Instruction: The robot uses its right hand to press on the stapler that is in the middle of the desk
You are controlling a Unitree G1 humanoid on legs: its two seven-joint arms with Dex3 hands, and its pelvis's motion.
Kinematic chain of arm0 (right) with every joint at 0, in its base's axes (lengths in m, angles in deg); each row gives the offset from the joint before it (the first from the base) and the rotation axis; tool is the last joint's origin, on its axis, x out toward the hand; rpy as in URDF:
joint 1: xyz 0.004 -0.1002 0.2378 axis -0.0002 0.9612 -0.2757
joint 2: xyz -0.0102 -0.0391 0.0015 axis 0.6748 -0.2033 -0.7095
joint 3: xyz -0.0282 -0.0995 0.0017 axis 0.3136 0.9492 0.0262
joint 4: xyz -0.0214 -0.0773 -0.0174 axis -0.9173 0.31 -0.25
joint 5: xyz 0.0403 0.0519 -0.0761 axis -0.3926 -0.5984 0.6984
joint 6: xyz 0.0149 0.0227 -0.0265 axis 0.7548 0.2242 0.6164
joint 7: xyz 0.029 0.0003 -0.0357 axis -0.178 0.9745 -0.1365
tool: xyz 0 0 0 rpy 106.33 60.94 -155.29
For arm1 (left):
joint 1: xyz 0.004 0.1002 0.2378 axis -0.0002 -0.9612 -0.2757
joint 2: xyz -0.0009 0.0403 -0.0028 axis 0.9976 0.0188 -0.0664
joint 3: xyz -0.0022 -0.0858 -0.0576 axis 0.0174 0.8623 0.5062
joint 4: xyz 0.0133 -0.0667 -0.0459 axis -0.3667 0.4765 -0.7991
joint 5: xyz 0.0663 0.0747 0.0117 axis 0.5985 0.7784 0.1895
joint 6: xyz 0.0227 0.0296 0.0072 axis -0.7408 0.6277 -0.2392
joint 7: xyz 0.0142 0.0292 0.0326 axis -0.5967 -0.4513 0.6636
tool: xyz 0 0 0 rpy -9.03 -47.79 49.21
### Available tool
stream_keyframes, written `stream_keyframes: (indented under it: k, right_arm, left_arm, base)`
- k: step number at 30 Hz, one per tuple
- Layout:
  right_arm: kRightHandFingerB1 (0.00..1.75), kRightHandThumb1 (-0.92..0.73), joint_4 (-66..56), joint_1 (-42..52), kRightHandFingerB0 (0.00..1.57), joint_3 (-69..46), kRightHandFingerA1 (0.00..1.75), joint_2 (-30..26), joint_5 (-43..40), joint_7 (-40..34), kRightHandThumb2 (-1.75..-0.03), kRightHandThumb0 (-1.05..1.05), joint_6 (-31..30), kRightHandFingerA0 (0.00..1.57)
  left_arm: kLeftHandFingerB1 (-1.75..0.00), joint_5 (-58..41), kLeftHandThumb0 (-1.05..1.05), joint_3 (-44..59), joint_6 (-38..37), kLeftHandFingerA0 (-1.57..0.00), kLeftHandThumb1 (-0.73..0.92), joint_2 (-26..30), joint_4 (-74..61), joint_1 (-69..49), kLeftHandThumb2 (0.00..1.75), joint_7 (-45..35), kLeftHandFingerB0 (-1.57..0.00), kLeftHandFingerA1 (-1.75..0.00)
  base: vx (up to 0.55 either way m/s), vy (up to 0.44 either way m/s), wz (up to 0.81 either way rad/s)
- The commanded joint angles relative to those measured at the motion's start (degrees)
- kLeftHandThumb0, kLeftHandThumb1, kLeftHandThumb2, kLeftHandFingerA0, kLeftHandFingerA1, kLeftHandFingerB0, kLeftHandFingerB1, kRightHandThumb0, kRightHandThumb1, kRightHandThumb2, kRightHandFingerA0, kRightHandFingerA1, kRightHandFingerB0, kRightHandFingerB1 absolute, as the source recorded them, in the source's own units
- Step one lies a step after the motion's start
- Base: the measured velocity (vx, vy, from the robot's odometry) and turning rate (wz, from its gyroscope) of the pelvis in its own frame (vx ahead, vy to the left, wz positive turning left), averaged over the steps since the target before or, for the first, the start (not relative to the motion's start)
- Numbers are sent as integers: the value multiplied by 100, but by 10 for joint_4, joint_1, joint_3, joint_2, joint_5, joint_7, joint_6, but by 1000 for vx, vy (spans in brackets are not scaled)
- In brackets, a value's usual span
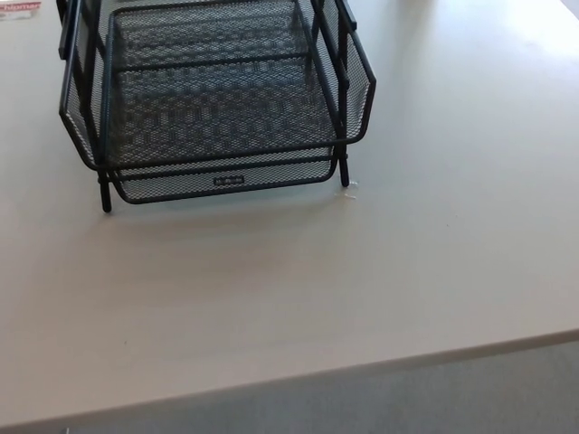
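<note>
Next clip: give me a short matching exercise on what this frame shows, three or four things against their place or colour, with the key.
Things:
1. mesh paper tray
2. desk
3. floor
4. red-and-white label

Descriptions:
A. grey strip along the bottom edge
B. top left corner, cut off
C. pale beige, fills most of the view
D. black, upper left, stacked tiers

Pairs: 1-D, 2-C, 3-A, 4-B

No stapler or robot hand shows.

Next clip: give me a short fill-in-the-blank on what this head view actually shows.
1. The black mesh tray stands on the ____.
2. The number of robot hands in view is ____.
3. The tray's tiers hold ____.
4. The stapler named in the task is ____ in this view.

Missing words: desk; zero; nothing; not visible
</note>
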Motion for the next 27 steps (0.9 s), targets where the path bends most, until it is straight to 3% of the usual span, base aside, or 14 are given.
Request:
stream_keyframes:
  k: [1, 2, 3, 4, 5, 9, 10, 15, 16, 19, 20, 25, 26, 27]
  right_arm:
    - [27, -58, -24, 41, 14, -46, 29, -39, -33, -2, -59, -70, 40, 12]
    - [26, -59, -41, 55, 13, -54, 28, -47, -31, -2, -59, -72, 43, 12]
    - [48, -30, -45, 59, 0, -58, 50, -50, -31, -5, -91, -37, 44, 0]
    - [37, -52, -50, 65, 10, -67, 36, -56, -30, -6, -83, -86, 32, 8]
    - [48, -30, -60, 73, 0, -72, 49, -63, -26, -9, -91, -37, 29, 0]
    - [48, -31, -110, 110, 0, -111, 50, -90, -36, -10, -92, -37, 31, 0]
    - [37, -52, -126, 121, 12, -126, 37, -96, -41, -5, -83, -85, 29, 7]
    - [34, -46, -189, 149, 13, -174, 31, -126, -45, 18, -85, -72, 14, 2]
    - [28, -58, -207, 159, 15, -190, 28, -130, -49, 12, -58, -70, 17, 12]
    - [34, -47, -240, 173, 10, -213, 34, -135, -54, 25, -80, -74, 7, 6]
    - [28, -59, -260, 179, 13, -224, 28, -147, -57, 36, -58, -68, 4, 10]
    - [47, -34, -336, 189, 0, -263, 50, -171, -39, 45, -93, -36, -21, 1]
    - [28, -58, -351, 185, 21, -274, 30, -174, -35, 39, -58, -67, -27, 18]
    - [29, -57, -356, 182, 25, -283, 31, -174, -30, 24, -58, -67, -17, 22]
  left_arm:
    - [-17, 13, -79, 2, 7, 0, 57, 17, 11, 3, 98, -2, 0, -27]
    - [-17, 14, -78, 1, 8, 0, 57, 15, 15, 5, 98, -2, 0, -27]
    - [-17, 14, -78, 2, 8, 0, 56, 16, 14, 5, 98, -2, 0, -27]
    - [-17, 11, -79, 5, 9, 0, 56, 16, 8, 1, 98, -3, 0, -27]
    - [-17, 13, -79, 4, 9, 0, 57, 16, 10, 3, 98, -3, 0, -27]
    - [-18, 12, -79, 5, 4, 0, 56, 13, 17, 5, 98, 0, 0, -27]
    - [-18, 13, -79, 3, 1, 0, 56, 11, 25, 9, 98, 3, 0, -26]
    - [-17, 19, -79, 1, 0, 0, 57, 16, 26, 8, 99, 2, 0, -27]
    - [-17, 18, -78, 4, 2, 0, 57, 17, 18, 5, 98, -2, 0, -27]
    - [-17, 17, -78, 7, 6, 0, 57, 18, 9, 0, 98, -2, 0, -27]
    - [-13, 17, -82, 6, 4, -2, 58, 16, 17, 5, 97, -3, -7, -22]
    - [-17, 18, -78, 7, 4, 0, 57, 20, 13, 2, 98, -5, 0, -27]
    - [-17, 17, -78, 8, 6, 0, 56, 17, 15, 4, 98, -5, 0, -27]
    - [-17, 16, -78, 8, 2, 0, 56, 16, 18, 5, 98, -3, 0, -27]
  base:
    - [0, 0, 0]
    - [0, 0, 0]
    - [0, 0, 0]
    - [0, 0, 0]
    - [0, 0, 0]
    - [0, 0, 0]
    - [0, 0, 0]
    - [0, 0, 0]
    - [0, 0, 0]
    - [0, 0, 0]
    - [0, 0, 0]
    - [0, 0, 0]
    - [0, 0, 0]
    - [0, 0, 0]
